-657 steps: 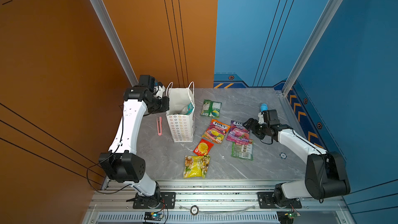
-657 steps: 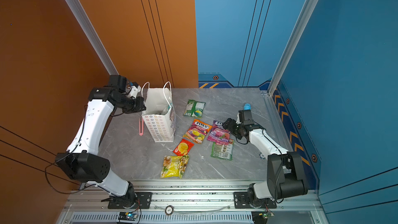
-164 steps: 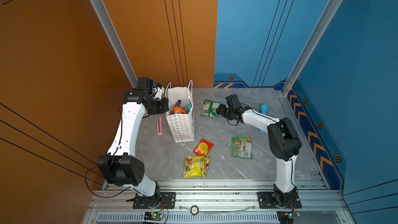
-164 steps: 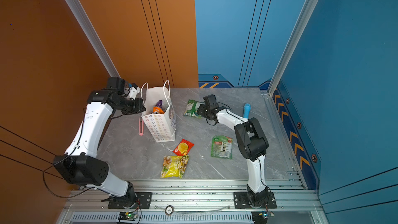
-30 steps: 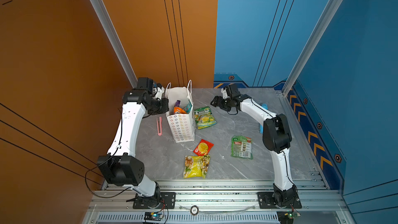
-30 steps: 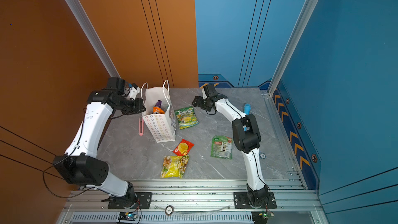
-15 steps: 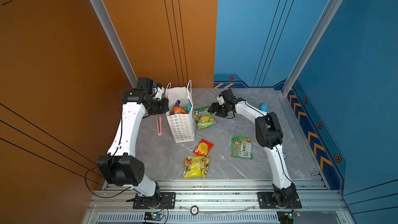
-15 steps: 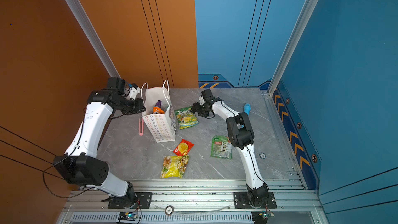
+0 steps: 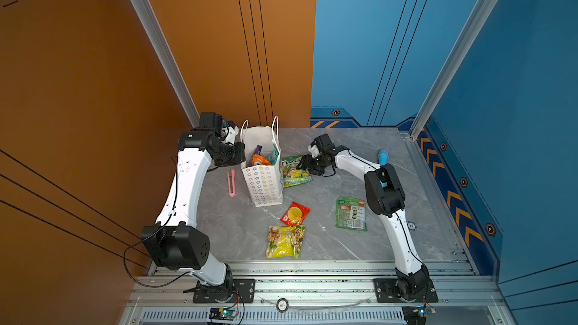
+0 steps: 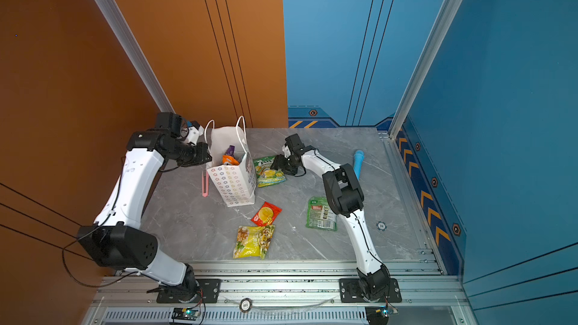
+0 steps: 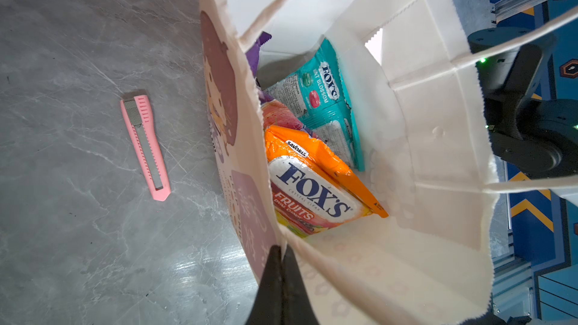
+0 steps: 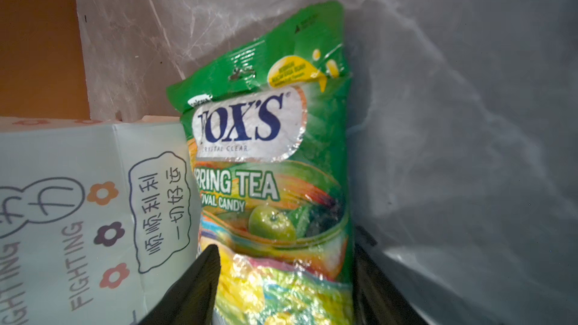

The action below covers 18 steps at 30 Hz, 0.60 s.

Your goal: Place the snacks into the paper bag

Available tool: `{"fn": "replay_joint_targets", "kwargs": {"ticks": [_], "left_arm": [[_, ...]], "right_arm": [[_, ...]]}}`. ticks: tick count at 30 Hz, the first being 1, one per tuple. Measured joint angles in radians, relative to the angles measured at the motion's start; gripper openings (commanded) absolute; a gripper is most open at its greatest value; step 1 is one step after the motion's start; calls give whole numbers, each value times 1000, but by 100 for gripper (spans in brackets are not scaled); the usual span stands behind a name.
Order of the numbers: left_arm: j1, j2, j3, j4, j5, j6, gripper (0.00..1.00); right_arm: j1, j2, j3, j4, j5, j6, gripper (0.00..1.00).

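- Right pincer (image 12: 286,264) has come down. It now straddles the green FOX'S packet (image 12: 266,182), jaws narrowing on either side; whether they pinch it yet I cannot tell.
- Nearest the front edge, the yellow packet (image 9: 284,242), small red packet (image 9: 295,214) and second green packet (image 9: 351,214) lie flat where they lay before, still to be bagged.
- Further back, the green FOX'S packet lies just beside the paper bag (image 9: 264,182), closer than a few seconds ago. Only a short lift over the rim looks needed.
- Inside the bag sit the orange packet (image 11: 312,189), teal packet (image 11: 325,104) and purple packet (image 11: 258,48), of which the orange and purple were on the table earlier, so the task is roughly half done.
- Left pincer (image 11: 280,250) stays clenched on the bag's rim, holding its mouth open.
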<state>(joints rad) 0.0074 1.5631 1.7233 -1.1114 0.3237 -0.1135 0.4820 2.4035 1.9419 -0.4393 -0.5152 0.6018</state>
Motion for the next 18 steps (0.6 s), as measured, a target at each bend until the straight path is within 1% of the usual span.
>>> {"fn": "replay_joint_targets", "kwargs": {"ticks": [5,8,12,17,18], "left_arm": [[0,0,0,0,0,0,0],[0,0,0,0,0,0,0],[0,0,0,0,0,0,0],[0,0,0,0,0,0,0],[0,0,0,0,0,0,0]], "right_arm": [[10,0,-19,13,-16,17,57],[8,0,-36,42,-31,38,49],[8,0,-54,66,-34,64,31],[8,0,-59,87,-46,83,5],[8,0,-59,91,-49,91,1]]}}
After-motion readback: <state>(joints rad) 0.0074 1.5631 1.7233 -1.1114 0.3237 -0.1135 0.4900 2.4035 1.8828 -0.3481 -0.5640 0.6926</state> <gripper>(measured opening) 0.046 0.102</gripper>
